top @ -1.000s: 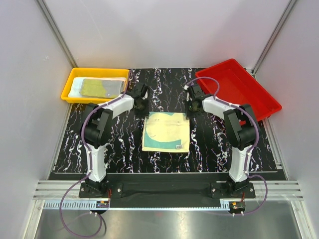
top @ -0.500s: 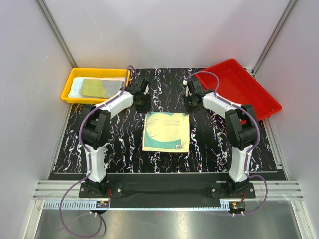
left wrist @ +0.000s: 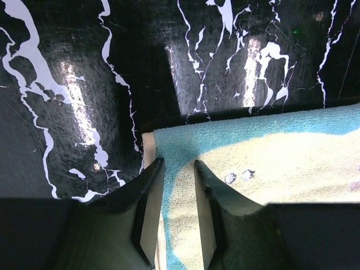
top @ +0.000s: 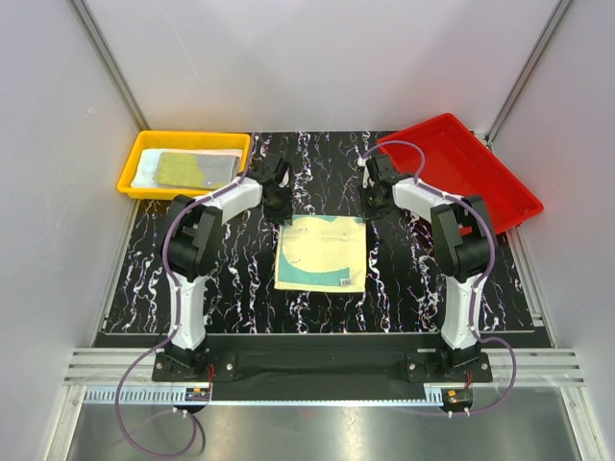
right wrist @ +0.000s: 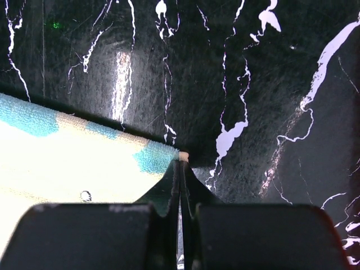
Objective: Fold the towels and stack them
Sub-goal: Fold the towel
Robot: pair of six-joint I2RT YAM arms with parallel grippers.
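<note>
1. Both wrists have edged to the right over the last second, and the left arm and right arm now reach to the two upper corners of the cream-and-teal towel
2. Writing: a small white tag sits at the towel's lower right corner in the top view, its print too small to read; the wrist views show only a few tiny dark marks on the cream pile, and none of them can be read
3. The towel lies flat and unfolded at the centre of the black marbled table, cream in the middle with teal showing at the corners
4. Left jaws: spread a little way, pointing up the left wrist frame and straddling the towel's left edge just below its corner; one of the fingers is over the hem and bare table, the other is over the cream pile, and towel shows in the gap
5. Right jaws: pressed together, their tips pinching the very corner of the towel at the centre of the right wrist frame, with a speck of cream hem showing at the point
6. Other towels lie stacked in the yellow tray at upper left, olive and grey over a pale one; the red tray stands at upper right
</note>
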